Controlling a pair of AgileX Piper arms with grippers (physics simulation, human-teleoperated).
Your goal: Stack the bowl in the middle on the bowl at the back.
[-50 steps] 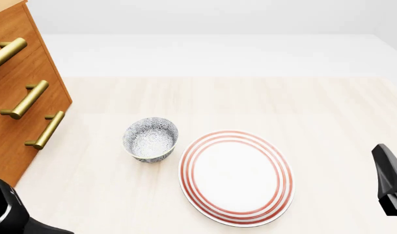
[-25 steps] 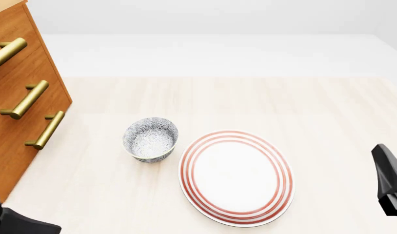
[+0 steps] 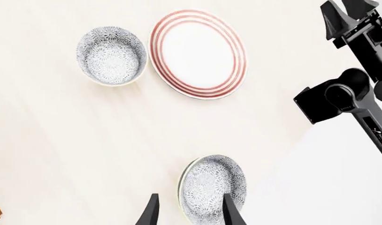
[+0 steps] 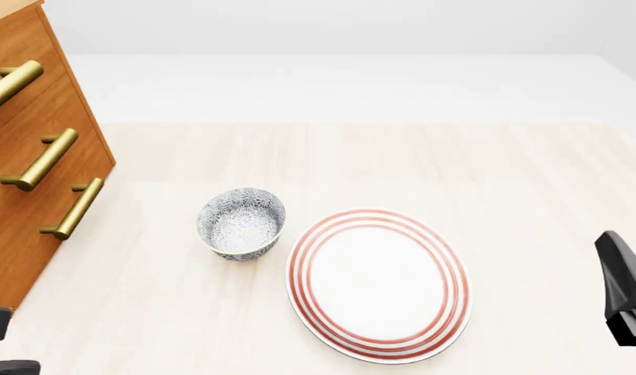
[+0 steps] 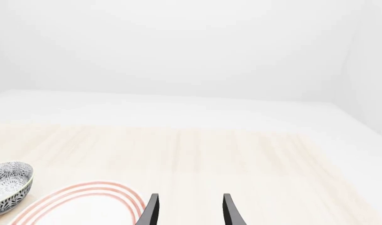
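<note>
Red-ringed plate (image 3: 197, 54) and the bowl at the back (image 3: 111, 55) lie side by side, well beyond the left arm.
The bowl in the middle (image 3: 207, 185) sits right under the spread, empty left gripper (image 3: 189, 210), one rim between its fingers; the right gripper (image 5: 187, 210), also spread and empty, is farther off.

The front view looks forward and down over the tabletop (image 4: 329, 156) from the arms' side, taking in a floral bowl (image 4: 241, 223), the red-ringed plate (image 4: 379, 283) and a wooden drawer cabinet (image 4: 37, 148) at its left. The left wrist camera sits high, facing almost straight down past its hand (image 3: 187, 213), sharing that bowl (image 3: 111, 56) and plate (image 3: 198, 53) and adding a second bowl (image 3: 211, 188) and the right arm (image 3: 357, 70). The right wrist camera sits low, looking nearly level across the tabletop (image 5: 241, 150) past its hand (image 5: 187, 211), catching the bowl's (image 5: 9, 185) and the plate's (image 5: 84, 206) edges.
</note>
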